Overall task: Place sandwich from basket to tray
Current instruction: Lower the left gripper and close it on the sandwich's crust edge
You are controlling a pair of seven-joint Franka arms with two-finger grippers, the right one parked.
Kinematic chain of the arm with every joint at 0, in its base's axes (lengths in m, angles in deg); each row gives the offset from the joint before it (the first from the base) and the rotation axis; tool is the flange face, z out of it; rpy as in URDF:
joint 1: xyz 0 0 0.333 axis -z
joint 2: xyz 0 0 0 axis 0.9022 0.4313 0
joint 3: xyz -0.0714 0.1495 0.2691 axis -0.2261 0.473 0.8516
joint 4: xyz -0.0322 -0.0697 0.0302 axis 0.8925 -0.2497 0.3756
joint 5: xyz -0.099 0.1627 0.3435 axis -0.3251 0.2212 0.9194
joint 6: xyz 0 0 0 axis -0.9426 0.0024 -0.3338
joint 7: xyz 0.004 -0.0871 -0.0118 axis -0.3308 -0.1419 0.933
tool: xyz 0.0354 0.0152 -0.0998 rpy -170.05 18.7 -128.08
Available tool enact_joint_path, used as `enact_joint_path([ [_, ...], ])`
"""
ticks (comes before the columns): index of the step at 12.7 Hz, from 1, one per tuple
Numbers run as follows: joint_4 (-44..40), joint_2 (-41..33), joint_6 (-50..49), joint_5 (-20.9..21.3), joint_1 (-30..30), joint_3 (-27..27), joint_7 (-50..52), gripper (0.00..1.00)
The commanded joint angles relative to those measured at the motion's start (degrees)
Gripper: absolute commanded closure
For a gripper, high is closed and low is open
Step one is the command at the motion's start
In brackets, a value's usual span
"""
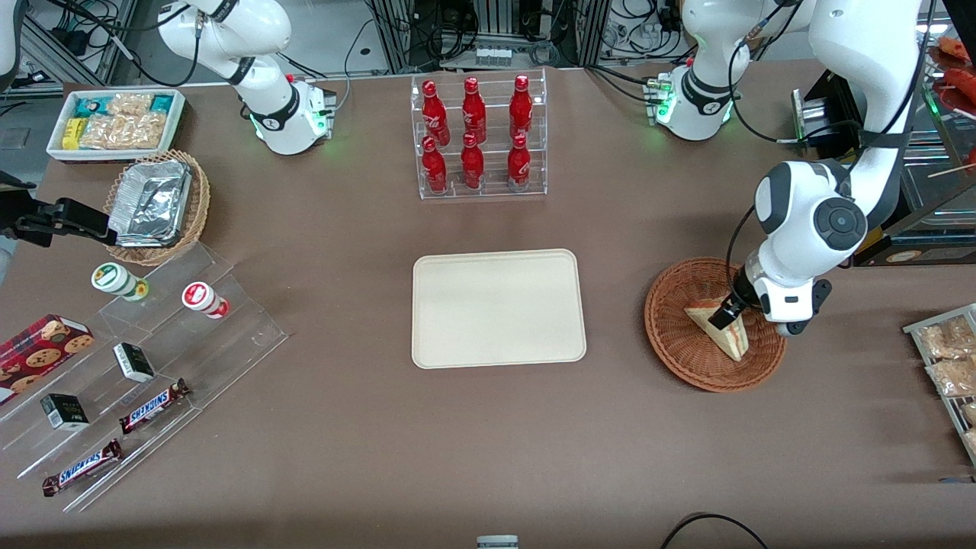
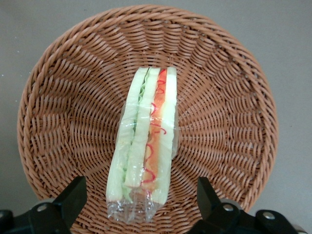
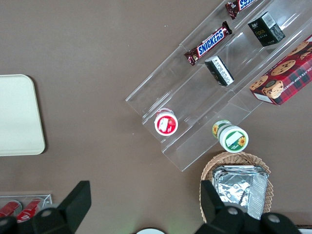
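Nearest your front camera sits the flat cream-beige rectangular plastic tray (image 1: 499,308), bare. Toward the working arm's end, the round reddish-brown woven wicker basket (image 1: 671,328) holds the wrapped triangular sandwich (image 2: 146,146). Your left gripper (image 2: 141,200) hangs over it, fingers spread wide apart either side, not touching. Grasp, lift and transfer all remain.

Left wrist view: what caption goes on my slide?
Open black two-finger gripper poised over the plastic-wrapped triangular sandwich lying in the round reddish-brown wicker basket.
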Motion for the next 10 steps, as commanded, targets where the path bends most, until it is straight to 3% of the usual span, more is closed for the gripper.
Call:
enact_joint_path([
  [1,0.1,1.6,1.9,-0.2,-0.1,-0.5,1.0,0.00],
  [6,0.0,3.7,2.5,0.1,-0.1,-0.4,0.8,0.03],
  [7,0.0,4.1,2.6,0.1,-0.1,-0.4,0.8,0.23],
  [8,0.0,4.1,2.5,0.1,-0.1,-0.4,0.6,0.66],
  [9,0.0,4.0,2.4,0.2,-0.1,-0.4,0.5,0.95],
  [10,-0.1,3.8,2.1,0.2,-0.1,-0.4,0.1,1.00],
])
